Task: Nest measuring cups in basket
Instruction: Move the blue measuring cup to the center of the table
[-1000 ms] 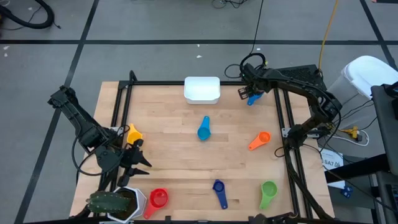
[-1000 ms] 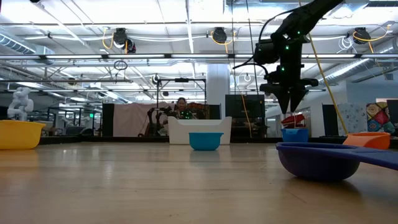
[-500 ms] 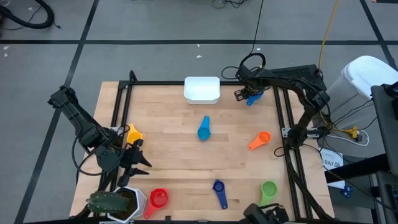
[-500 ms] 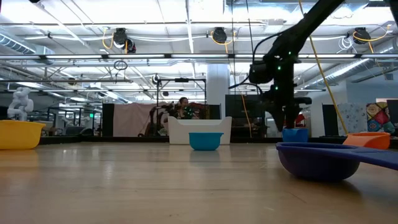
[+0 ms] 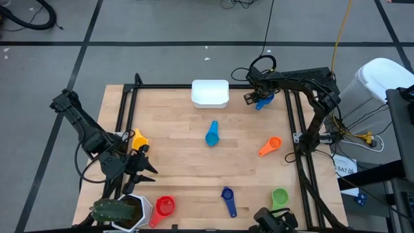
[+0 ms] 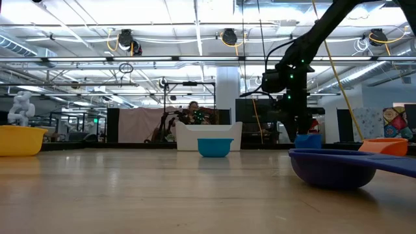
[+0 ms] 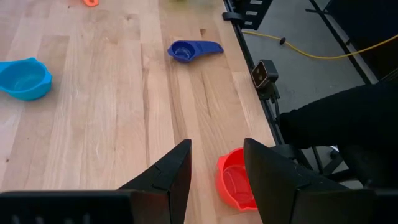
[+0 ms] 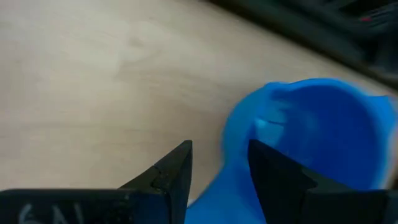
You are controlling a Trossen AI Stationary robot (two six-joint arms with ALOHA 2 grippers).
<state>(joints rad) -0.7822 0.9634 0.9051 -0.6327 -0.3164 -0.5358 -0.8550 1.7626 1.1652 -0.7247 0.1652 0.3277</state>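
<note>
A blue measuring cup (image 5: 262,101) stands on the table at the far right, right of the white basket (image 5: 210,93). My right gripper (image 5: 256,98) is down at this cup and open. In the right wrist view its fingers stand on either side of the cup's handle (image 8: 214,190), with the bowl (image 8: 311,130) beyond them. My left gripper (image 5: 143,166) waits open at the table's left, near the yellow cup (image 5: 138,138). The light blue (image 5: 212,134), orange (image 5: 270,145), green (image 5: 279,199), dark blue (image 5: 228,199) and red (image 5: 164,208) cups lie apart on the table. My right gripper comes from above with a finger on each side of the blue cup's handle (image 8: 214,190), where it joins the bowl. I cannot tell whether the fingers touch it. The cup stands upright on the table.
A white hexagonal pot with a green plant (image 5: 123,210) stands at the near left corner. A black frame (image 5: 294,123) runs along the table's edges, close to the blue cup. The red cup also shows just past my left fingers (image 7: 236,183).
My right gripper has gone down onto the blue cup, shifted a little toward the table's left and turned about. The cup has stayed where it was.
</note>
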